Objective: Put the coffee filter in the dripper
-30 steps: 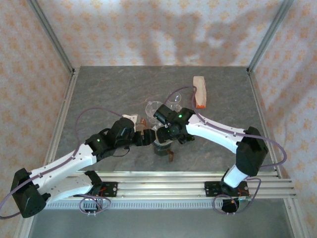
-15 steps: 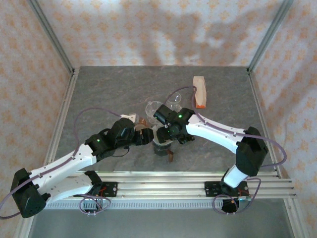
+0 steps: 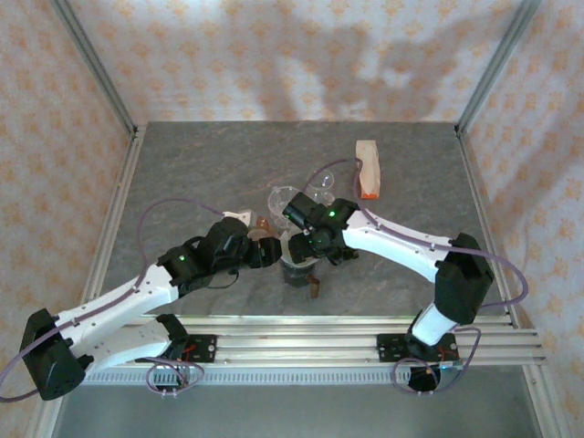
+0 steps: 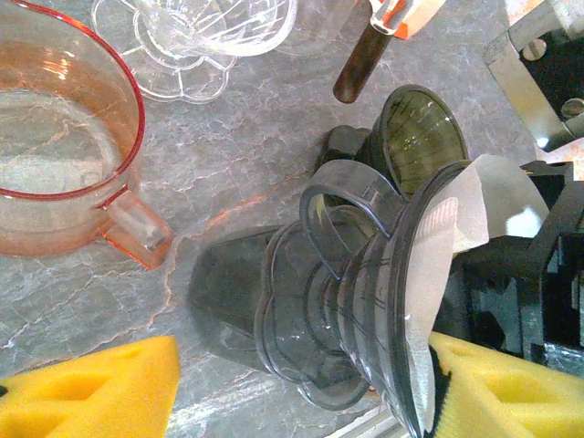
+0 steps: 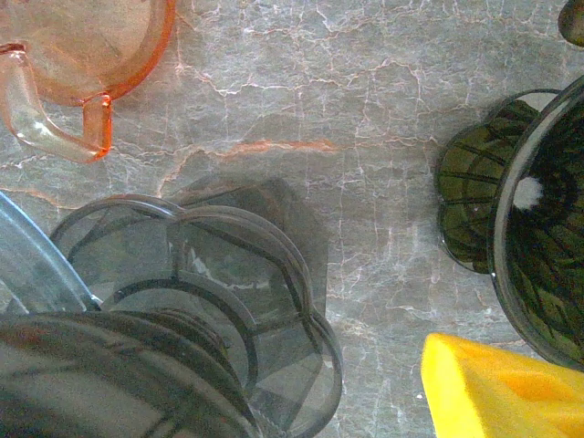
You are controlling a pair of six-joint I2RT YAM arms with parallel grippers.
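Observation:
A smoky grey dripper (image 4: 347,310) stands upright on a grey vessel. A white paper filter (image 4: 474,205) sits in its mouth and sticks out past the rim. My left gripper (image 4: 292,401) is partly closed around the dripper. One yellow pad (image 4: 87,388) is well clear, and the other pad (image 4: 497,383) is against the filter at the rim. From above, the dripper (image 3: 297,272) lies between my left gripper (image 3: 267,253) and my right gripper (image 3: 307,248). In the right wrist view, the dripper (image 5: 228,301) hides one finger, and the yellow pad (image 5: 497,388) stands apart from it.
A pink measuring cup (image 4: 64,137) stands beside the dripper. Close by are a clear glass dripper (image 4: 201,36) and a dark green dripper (image 4: 420,128). A brown handle (image 4: 360,64) lies behind them. A wooden block with an orange end (image 3: 368,169) lies at the back right.
My left gripper has closed slightly. The right arm and the dripper have stayed where they were.

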